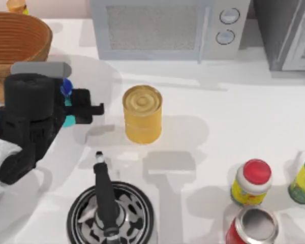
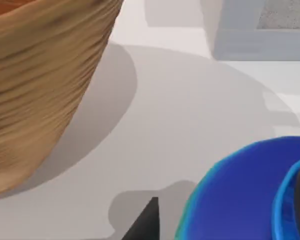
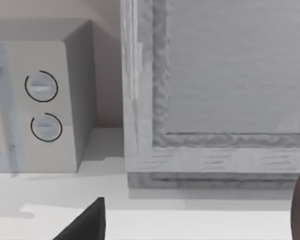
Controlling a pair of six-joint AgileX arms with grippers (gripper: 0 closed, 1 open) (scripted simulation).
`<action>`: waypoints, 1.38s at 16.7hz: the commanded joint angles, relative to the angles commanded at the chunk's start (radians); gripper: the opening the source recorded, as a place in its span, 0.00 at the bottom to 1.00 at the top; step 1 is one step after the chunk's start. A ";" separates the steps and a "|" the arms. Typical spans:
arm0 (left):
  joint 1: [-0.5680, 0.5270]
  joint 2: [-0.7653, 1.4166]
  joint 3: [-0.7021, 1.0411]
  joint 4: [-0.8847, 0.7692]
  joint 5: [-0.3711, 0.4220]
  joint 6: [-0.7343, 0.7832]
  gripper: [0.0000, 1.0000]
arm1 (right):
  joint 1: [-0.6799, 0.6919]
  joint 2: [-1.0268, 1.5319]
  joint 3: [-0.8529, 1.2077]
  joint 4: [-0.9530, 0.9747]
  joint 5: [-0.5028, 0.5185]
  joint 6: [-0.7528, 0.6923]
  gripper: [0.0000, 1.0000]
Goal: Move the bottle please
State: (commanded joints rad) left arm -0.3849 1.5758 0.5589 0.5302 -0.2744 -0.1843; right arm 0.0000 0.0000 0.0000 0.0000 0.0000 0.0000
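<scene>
Left hand (image 1: pixel 84 108) is sitting over the left side of the tabletop (image 1: pixel 218 117), clamping the bottle (image 1: pixel 67 91). Wicker basket (image 1: pixel 15 40) is crowding it from behind, yellow can (image 1: pixel 142 114) standing just beside, microwave (image 1: pixel 168 25) further back.

Light was bright and even across the white table (image 1: pixel 218 117), with soft grey shadows falling toward the top view's right and near edge beside the yellow can (image 1: pixel 142 114) and the basket (image 1: pixel 15 40). The left wrist view showed the bottle (image 2: pixel 240 195) soft-edged at close range. No glare appeared.
</scene>
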 joint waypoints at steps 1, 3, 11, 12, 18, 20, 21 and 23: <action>0.011 -0.011 -0.023 -0.008 -0.003 -0.006 0.00 | 0.000 0.000 0.000 0.000 0.000 0.000 1.00; 0.018 -0.018 -0.037 -0.014 -0.005 -0.011 0.00 | 0.000 0.000 0.000 0.000 0.000 0.000 1.00; 0.023 0.085 -0.007 0.054 0.004 -0.001 0.00 | 0.000 0.000 0.000 0.000 0.000 0.000 1.00; 0.025 0.109 0.001 0.071 0.007 0.000 0.00 | 0.000 0.000 0.000 0.000 0.000 0.000 1.00; 0.043 0.250 0.040 0.166 0.023 0.006 0.00 | 0.000 0.000 0.000 0.000 0.000 0.000 1.00; 0.051 0.302 0.056 0.207 0.029 0.008 0.00 | 0.000 0.000 0.000 0.000 0.000 0.000 1.00; 0.054 0.315 0.064 0.221 0.032 0.010 0.00 | 0.000 0.000 0.000 0.000 0.000 0.000 1.00; 0.056 0.318 0.066 0.224 0.033 0.011 0.00 | 0.000 0.000 0.000 0.000 0.000 0.000 1.00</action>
State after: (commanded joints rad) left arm -0.3292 1.8942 0.6250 0.7544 -0.2416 -0.1735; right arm 0.0000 0.0000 0.0000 0.0000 0.0000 0.0000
